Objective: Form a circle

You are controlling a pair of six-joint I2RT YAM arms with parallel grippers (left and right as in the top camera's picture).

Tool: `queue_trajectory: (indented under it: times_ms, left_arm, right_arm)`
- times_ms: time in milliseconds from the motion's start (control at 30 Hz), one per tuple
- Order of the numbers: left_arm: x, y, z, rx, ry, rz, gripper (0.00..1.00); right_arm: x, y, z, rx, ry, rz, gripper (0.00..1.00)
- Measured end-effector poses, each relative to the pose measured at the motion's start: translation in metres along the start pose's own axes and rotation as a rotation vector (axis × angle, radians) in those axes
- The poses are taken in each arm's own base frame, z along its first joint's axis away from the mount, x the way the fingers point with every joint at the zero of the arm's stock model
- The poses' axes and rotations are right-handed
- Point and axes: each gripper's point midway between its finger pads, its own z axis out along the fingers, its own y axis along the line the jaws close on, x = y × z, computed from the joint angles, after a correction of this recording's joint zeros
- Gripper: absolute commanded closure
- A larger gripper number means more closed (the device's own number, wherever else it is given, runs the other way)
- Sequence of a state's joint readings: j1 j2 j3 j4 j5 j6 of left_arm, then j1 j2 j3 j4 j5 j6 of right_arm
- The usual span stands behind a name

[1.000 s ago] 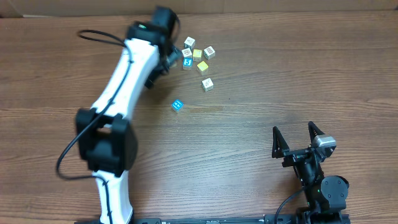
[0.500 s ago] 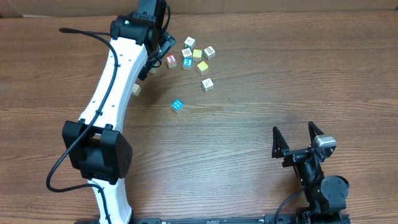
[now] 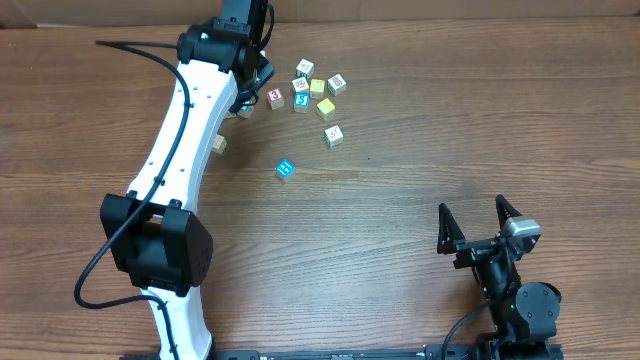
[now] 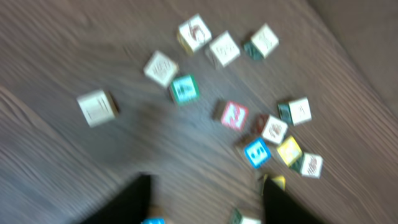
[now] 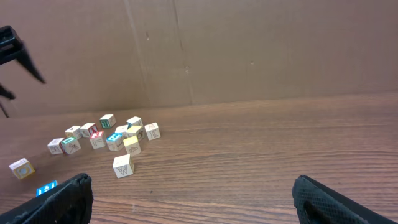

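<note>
Small picture cubes lie loosely scattered at the table's far side; no circle of them shows. A blue cube (image 3: 286, 169) lies alone, nearer than the rest. A yellow cube (image 3: 325, 107), a red cube (image 3: 276, 98) and whitish cubes (image 3: 305, 68) lie behind it. My left gripper (image 3: 248, 98) hangs over the scatter's left end, mostly hidden under its arm. In the blurred left wrist view its gripper (image 4: 208, 202) has fingers apart with bare wood between them, and the red cube (image 4: 234, 116) lies ahead. My right gripper (image 3: 478, 222) (image 5: 193, 202) stands open and empty, far from the cubes.
A lone pale cube (image 3: 218, 145) lies left of the blue one, beside the left arm (image 3: 190, 120). A whitish W cube (image 5: 123, 165) is the nearest cube to the right gripper. A cardboard wall (image 5: 249, 50) closes off the far edge.
The left arm swung left and back, uncovering the red cube and a pale cube beside it. It has hardly shifted in the last half second. The right arm has not moved.
</note>
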State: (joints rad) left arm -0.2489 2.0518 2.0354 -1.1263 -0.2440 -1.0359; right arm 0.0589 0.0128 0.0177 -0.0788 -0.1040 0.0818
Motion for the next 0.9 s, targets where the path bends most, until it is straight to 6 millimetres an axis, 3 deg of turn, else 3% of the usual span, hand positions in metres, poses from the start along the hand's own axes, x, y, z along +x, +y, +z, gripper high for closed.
queue_trajectory:
  times_ms: [67,100,167,300,433,567,733,900]
  left_arm:
    - [-0.009,0.005,0.000,-0.032,-0.052,0.025,0.71]
    - [-0.013,0.009,-0.001,-0.051,-0.076,0.031,0.55]
    - [-0.021,0.021,-0.003,-0.114,-0.126,0.055,0.35]
    - [-0.036,0.045,-0.007,-0.226,-0.202,0.075,0.24]
    - [-0.049,0.055,-0.003,-0.240,-0.190,0.115,0.22]
    - [-0.053,0.068,0.010,-0.204,-0.062,0.155,0.22]
    - [-0.036,0.089,0.037,-0.189,0.150,0.162,0.27]
    - [-0.004,0.090,0.071,-0.174,0.317,0.175,0.37]
  right_arm:
    - [0.000,0.000,0.000,0.000,0.000,0.000,0.00]
    - [0.000,0.000,0.000,0.000,0.000,0.000,0.00]
    - [0.000,0.000,0.000,0.000,0.000,0.000,0.00]
    - [0.000,0.000,0.000,0.000,0.000,0.000,0.00]
    - [0.000,0.000,0.000,0.000,0.000,-0.001,0.00]
    - [0.000,0.000,0.000,0.000,0.000,-0.001,0.00]
    - [0.000,0.000,0.000,0.000,0.000,0.000,0.00]
    - [0.000,0.000,0.000,0.000,0.000,0.000,0.00]
